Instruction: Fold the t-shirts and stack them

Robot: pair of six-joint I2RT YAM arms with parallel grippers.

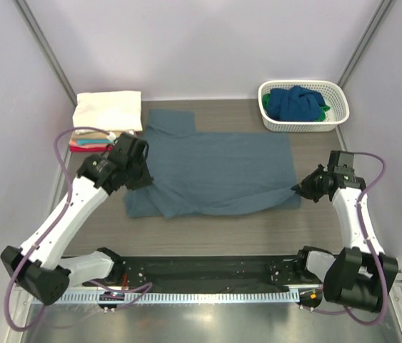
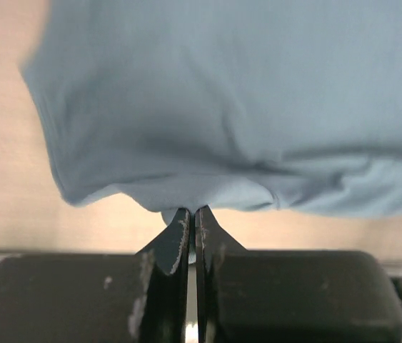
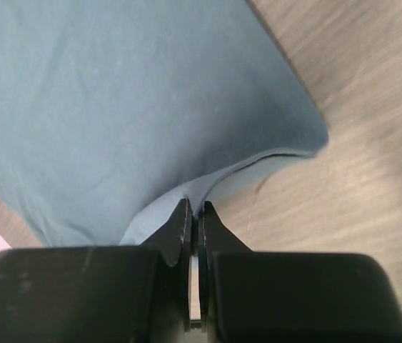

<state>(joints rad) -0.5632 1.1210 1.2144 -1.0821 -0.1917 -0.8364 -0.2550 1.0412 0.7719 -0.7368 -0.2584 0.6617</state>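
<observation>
Jaws pinched shut from above: our left gripper (image 1: 142, 181) and right gripper (image 1: 298, 190) nip opposite ends of the slate grey-blue t-shirt (image 1: 218, 168) spread on the table (image 1: 329, 225), arms raised above it. Left wrist shows cloth bunched between the tips. Right wrist shows the same, so we'd lift both evenly to keep the fold straight.

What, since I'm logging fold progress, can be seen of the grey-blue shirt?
The grey-blue shirt is plain, soft, matte cloth. It is spread mostly flat and sideways at the middle of the table, with one short sleeve poking out at the far left. Its near edge is creased and bunched. The left end effector is shut on its left edge and the right end effector on its near right corner, each pinching up a small peak of cloth.
</observation>
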